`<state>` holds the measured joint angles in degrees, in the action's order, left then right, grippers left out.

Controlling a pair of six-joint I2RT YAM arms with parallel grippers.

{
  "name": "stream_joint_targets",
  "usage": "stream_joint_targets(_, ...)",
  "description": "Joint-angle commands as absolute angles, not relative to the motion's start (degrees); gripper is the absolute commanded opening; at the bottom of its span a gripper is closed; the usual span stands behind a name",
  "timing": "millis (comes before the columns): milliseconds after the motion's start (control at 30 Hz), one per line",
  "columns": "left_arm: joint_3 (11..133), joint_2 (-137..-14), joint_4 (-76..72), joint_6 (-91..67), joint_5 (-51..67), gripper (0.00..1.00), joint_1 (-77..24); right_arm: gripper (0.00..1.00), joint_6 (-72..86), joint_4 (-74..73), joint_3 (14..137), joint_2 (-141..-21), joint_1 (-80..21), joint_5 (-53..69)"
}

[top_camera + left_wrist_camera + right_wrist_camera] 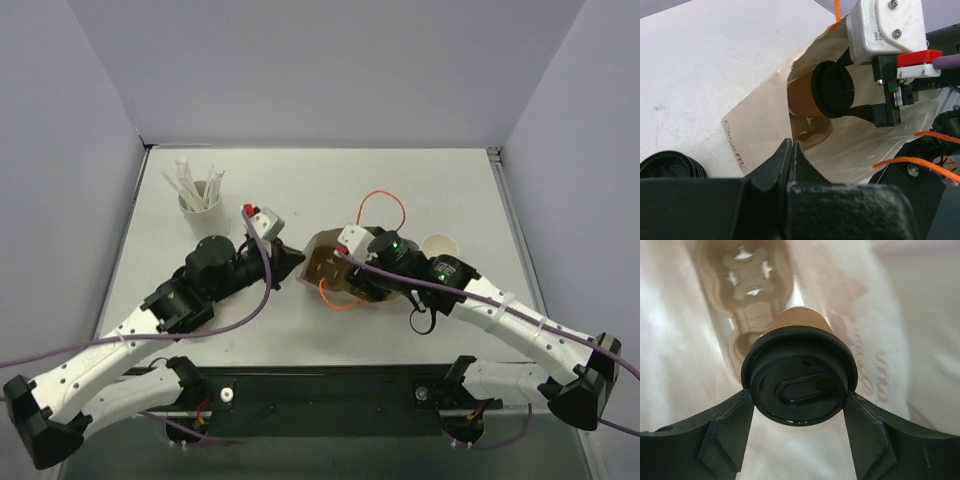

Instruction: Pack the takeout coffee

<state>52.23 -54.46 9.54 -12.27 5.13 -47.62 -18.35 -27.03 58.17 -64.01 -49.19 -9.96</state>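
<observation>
The takeout coffee, a brown paper cup with a black lid, is held tilted inside the open mouth of a cream paper bag. My right gripper reaches into the bag and is shut on the lid, one finger on each side. In the left wrist view the cup shows well inside the bag. My left gripper is shut at the bag's lower lip and pinches the paper edge. From above, the bag lies between both grippers and my right gripper hides the cup.
A moulded cup carrier sits deeper in the bag. Orange bag handles stick out. A white cup of wrapped straws stands at the back left. A white paper cup is beside the right arm. Black lids are stacked at my left.
</observation>
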Motion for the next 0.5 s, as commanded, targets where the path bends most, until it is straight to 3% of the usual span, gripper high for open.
stream_joint_targets(0, 44.7, -46.9, -1.1, -15.7, 0.4, 0.00, -48.8, 0.55, -19.2, -27.8, 56.4, -62.8, -53.2, -16.2)
stream_joint_targets(167, 38.3, -43.8, -5.3, -13.0, -2.5, 0.00, -50.2, 0.54, -22.8, -25.9, 57.7, -64.7, -55.1, -18.4)
stream_joint_targets(467, 42.0, -51.4, -15.5, -1.4, -10.5, 0.00, -49.4, 0.54, -31.5, -20.3, 62.9, -71.4, -50.7, -19.3)
